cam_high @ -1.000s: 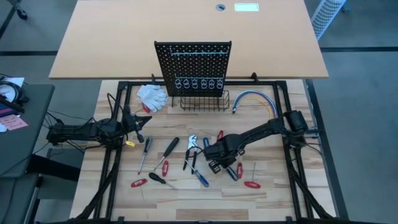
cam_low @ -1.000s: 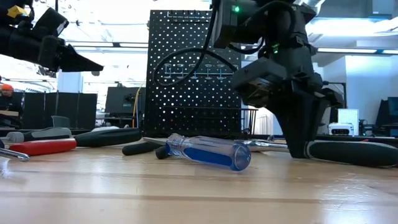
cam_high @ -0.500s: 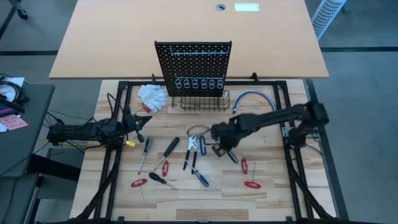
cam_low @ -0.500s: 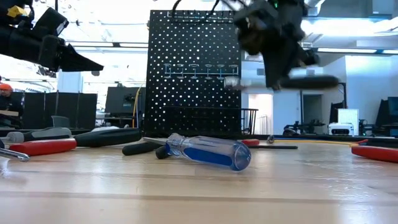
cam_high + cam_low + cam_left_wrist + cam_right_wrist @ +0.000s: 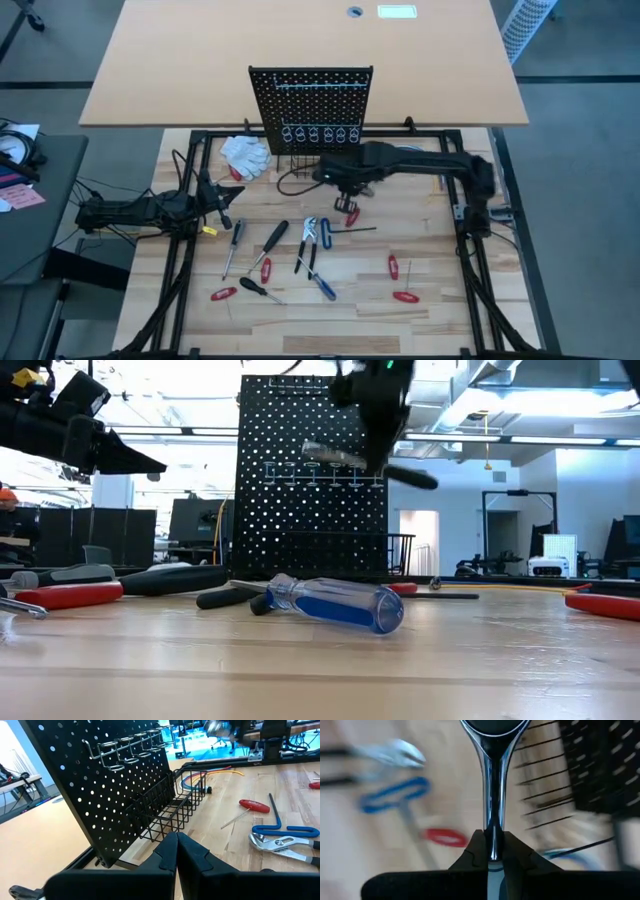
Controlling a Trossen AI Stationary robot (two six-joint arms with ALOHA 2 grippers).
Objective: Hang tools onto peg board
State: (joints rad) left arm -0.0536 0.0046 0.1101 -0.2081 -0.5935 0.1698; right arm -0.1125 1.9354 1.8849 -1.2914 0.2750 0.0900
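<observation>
The black peg board (image 5: pixel 310 100) stands upright at the table's far side, with a row of silver rings (image 5: pixel 318 133) and a wire basket (image 5: pixel 328 162) at its foot. My right gripper (image 5: pixel 347 187) is just in front of the basket, raised, and shut on a ratchet wrench with a silver shaft and a black handle (image 5: pixel 410 477). My left gripper (image 5: pixel 226 200) waits at the table's left, shut and empty; it also shows in the left wrist view (image 5: pixel 176 851). Other tools lie on the table: black-handled pliers (image 5: pixel 309 232), black screwdrivers (image 5: pixel 272 240) and a blue screwdriver (image 5: pixel 335 603). My right gripper pinches the ratchet wrench's silver shaft (image 5: pixel 492 832) between its two fingers. The shaft runs on past the fingertips to the black handle (image 5: pixel 492 725). The tool is lifted clear of the table, slightly tilted, at about the height of the rings (image 5: pixel 335 456).
White gloves (image 5: pixel 244 154) lie left of the basket and a curved blue cable (image 5: pixel 410 157) lies right of it. Red-handled screwdrivers lie at the near left (image 5: pixel 222 294), near right (image 5: pixel 405 296) and below my right gripper (image 5: pixel 352 215).
My right gripper has risen from the table's right middle with the black-handled ratchet wrench, lifting it clear, and has gone toward the far edge and left to the front of the peg board.
</observation>
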